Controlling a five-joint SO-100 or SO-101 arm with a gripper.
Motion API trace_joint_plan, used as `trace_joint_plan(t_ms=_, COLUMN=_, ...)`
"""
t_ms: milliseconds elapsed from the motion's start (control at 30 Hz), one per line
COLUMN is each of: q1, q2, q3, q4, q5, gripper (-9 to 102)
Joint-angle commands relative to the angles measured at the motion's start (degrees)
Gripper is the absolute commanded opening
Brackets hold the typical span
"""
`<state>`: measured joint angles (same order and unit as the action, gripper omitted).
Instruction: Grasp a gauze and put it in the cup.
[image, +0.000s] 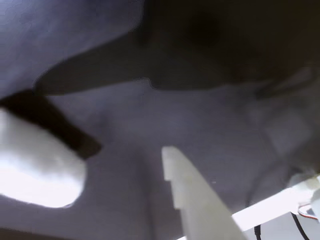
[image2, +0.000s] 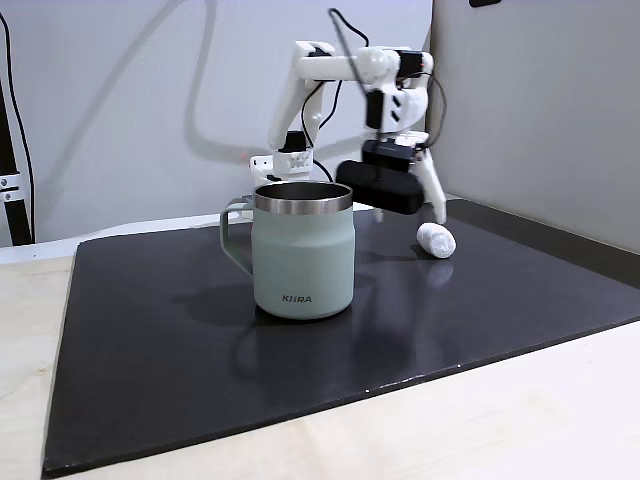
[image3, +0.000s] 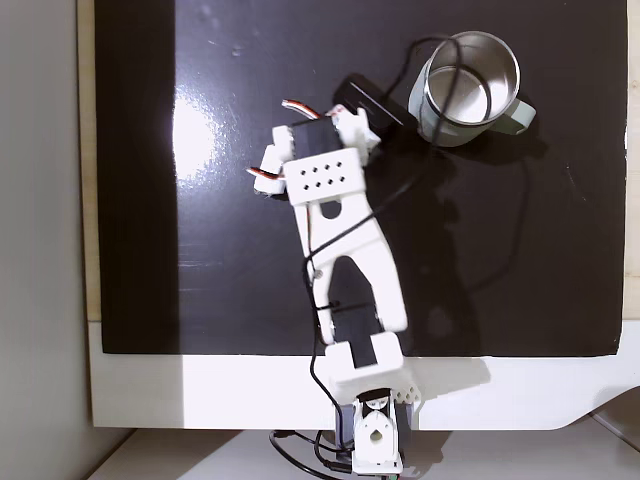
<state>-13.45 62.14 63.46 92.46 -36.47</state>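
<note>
**Ana:** One gauze (image2: 436, 240) lies on the dark mat (image2: 180, 350), to the right of the cup (image2: 302, 250) and farther back in a fixed view, well apart from it.

**Ben:** And the gripper (image2: 432, 205)?

**Ana:** Just above the roll, white finger (image2: 436, 195) pointing down beside it. In the wrist view the gauze (image: 37, 167) sits at the left, with a white finger (image: 187, 192) to its right and bare mat between. I judge the fingers spread, not gripping anything.

**Ben:** How will it handle?

**Ana:** Probably very light and soft, so it should squash under pressure and could roll if nudged. I'd pinch across the narrow middle of the oblong, not the ends. Its fabric surface should hold well enough; nothing fragile there.

**Ben:** Then the cup?

**Ana:** Upright, mouth open, handle to the left.
</note>
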Motion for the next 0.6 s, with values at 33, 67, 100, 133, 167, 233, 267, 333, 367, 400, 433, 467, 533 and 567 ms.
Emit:
trace_joint_plan(t_ms=33, q1=-1.85, q2=-3.52, q3=-10.37, q4=2.46, q5=1.67, gripper=41)
trace_joint_plan(t_ms=67, q1=-2.29, q2=-4.48, q3=-12.13, q4=3.08, q5=1.93, gripper=41)
trace_joint_plan(t_ms=100, q1=-2.72, q2=-5.45, q3=-13.71, q4=3.6, q5=2.11, gripper=42)
trace_joint_plan(t_ms=133, q1=-3.34, q2=-6.42, q3=-15.47, q4=4.31, q5=2.2, gripper=42)
trace_joint_plan(t_ms=167, q1=-3.87, q2=-7.56, q3=-17.23, q4=5.1, q5=2.37, gripper=42)
trace_joint_plan(t_ms=233, q1=-4.92, q2=-10.02, q3=-20.65, q4=6.77, q5=2.64, gripper=42)
trace_joint_plan(t_ms=267, q1=-5.45, q2=-11.07, q3=-22.06, q4=7.38, q5=2.81, gripper=42)
trace_joint_plan(t_ms=333, q1=-6.24, q2=-13.1, q3=-24.52, q4=8.35, q5=3.08, gripper=42)
trace_joint_plan(t_ms=367, q1=-6.68, q2=-14.24, q3=-25.75, q4=8.96, q5=3.16, gripper=42)
trace_joint_plan(t_ms=400, q1=-7.03, q2=-15.29, q3=-26.98, q4=9.49, q5=3.25, gripper=42)
trace_joint_plan(t_ms=433, q1=-7.38, q2=-16.0, q3=-27.51, q4=9.67, q5=3.34, gripper=41)
trace_joint_plan(t_ms=467, q1=-7.65, q2=-16.61, q3=-27.77, q4=9.67, q5=3.34, gripper=41)
trace_joint_plan(t_ms=533, q1=-8.35, q2=-17.67, q3=-27.86, q4=9.76, q5=3.43, gripper=41)
trace_joint_plan(t_ms=567, q1=-8.61, q2=-18.19, q3=-27.86, q4=9.84, q5=3.43, gripper=41)
